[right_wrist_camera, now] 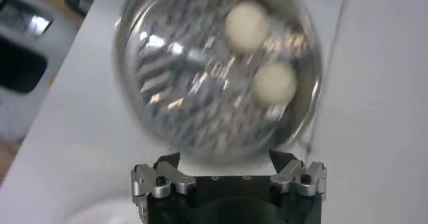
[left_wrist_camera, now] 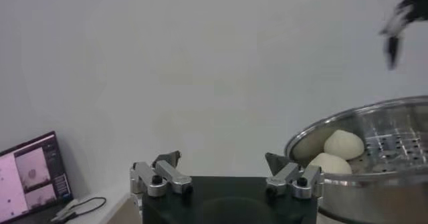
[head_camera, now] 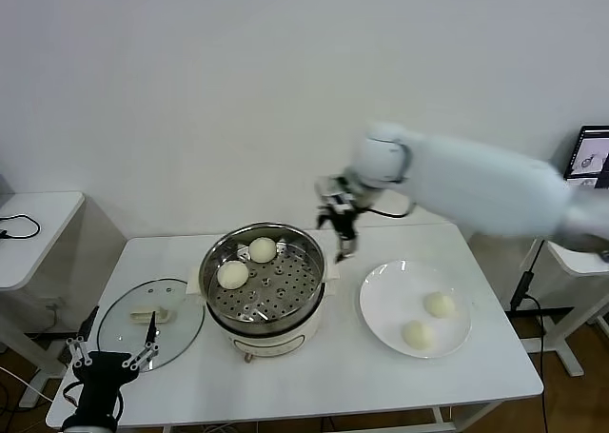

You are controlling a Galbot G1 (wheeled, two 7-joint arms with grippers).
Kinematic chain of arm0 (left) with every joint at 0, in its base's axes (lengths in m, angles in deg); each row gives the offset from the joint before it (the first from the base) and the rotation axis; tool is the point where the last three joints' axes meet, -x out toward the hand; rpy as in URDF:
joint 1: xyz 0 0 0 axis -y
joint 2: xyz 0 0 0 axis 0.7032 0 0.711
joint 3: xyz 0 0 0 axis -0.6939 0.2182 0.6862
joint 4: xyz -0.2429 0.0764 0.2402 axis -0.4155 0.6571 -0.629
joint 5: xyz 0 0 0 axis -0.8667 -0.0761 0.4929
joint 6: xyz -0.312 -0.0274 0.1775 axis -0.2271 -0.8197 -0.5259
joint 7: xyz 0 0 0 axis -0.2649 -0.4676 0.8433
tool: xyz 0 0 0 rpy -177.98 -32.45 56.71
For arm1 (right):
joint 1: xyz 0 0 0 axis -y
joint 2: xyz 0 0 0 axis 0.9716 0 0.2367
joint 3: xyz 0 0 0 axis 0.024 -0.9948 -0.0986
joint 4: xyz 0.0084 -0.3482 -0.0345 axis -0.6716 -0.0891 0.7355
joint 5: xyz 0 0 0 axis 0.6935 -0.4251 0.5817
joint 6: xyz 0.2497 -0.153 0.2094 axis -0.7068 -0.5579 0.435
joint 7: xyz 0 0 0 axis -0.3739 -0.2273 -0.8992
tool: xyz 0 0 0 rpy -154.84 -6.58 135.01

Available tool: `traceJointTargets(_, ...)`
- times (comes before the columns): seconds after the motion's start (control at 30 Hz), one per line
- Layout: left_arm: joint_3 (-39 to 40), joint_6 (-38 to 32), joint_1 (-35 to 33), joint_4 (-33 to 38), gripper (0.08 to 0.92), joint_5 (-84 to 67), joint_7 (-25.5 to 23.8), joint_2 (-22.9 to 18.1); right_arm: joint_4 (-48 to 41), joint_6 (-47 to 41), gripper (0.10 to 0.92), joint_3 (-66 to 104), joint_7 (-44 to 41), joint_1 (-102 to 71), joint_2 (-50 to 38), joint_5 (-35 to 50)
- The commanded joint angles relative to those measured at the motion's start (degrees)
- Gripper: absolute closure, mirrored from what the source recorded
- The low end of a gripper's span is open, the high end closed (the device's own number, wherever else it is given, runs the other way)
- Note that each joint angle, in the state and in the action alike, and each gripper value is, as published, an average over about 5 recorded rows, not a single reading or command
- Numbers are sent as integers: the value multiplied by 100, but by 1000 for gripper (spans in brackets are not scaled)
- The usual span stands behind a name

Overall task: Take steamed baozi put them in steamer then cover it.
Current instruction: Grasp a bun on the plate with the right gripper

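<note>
**Two buns in the pot, two on the plate**

At the table's (head_camera: 314,395) front-left corner the left gripper (head_camera: 111,355) waited high with its fingers spread and nothing between them, just in front of the round clear glass cover (head_camera: 150,324) with its cream handle. The cover lay flat near the table's left edge, probably parked within that arm's reach for the final step.

At the table's middle stood the round shiny stainless-steel steamer (head_camera: 266,285) on its white base. Two small cream-white steamed baozi (head_camera: 247,262) sat on the perforated tray, against its back-left side, which left the rest of the tray free for more.

Above the steamer's back-right rim hung the right gripper (head_camera: 341,231), fingers spread and empty, apparently between a drop and the next pickup.

Toward the table's right edge a flat white round plate (head_camera: 385,300) carried the other two baozi, near each other on its front-right part, not yet moved.
</note>
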State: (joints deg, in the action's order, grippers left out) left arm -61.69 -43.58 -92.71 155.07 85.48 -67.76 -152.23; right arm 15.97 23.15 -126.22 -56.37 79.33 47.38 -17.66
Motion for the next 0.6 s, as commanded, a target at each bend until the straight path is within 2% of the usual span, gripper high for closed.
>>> traceJointTargets(0.03, 121, -6, -24, -2, 177, 72, 0, -23, 1305, 478, 203, 34, -368, -498, -2468, -980)
traceJointTargets(0.27, 147, -12, -143, 79, 177, 149, 5, -91, 1400, 514, 203, 639, -101, -1825, -2811, -1772)
traceJointTargets(0.6, 137, -16, -205, 82, 177, 219, 8, -175, 902, 501, 203, 1626, 78, -3374, -2481, -2265)
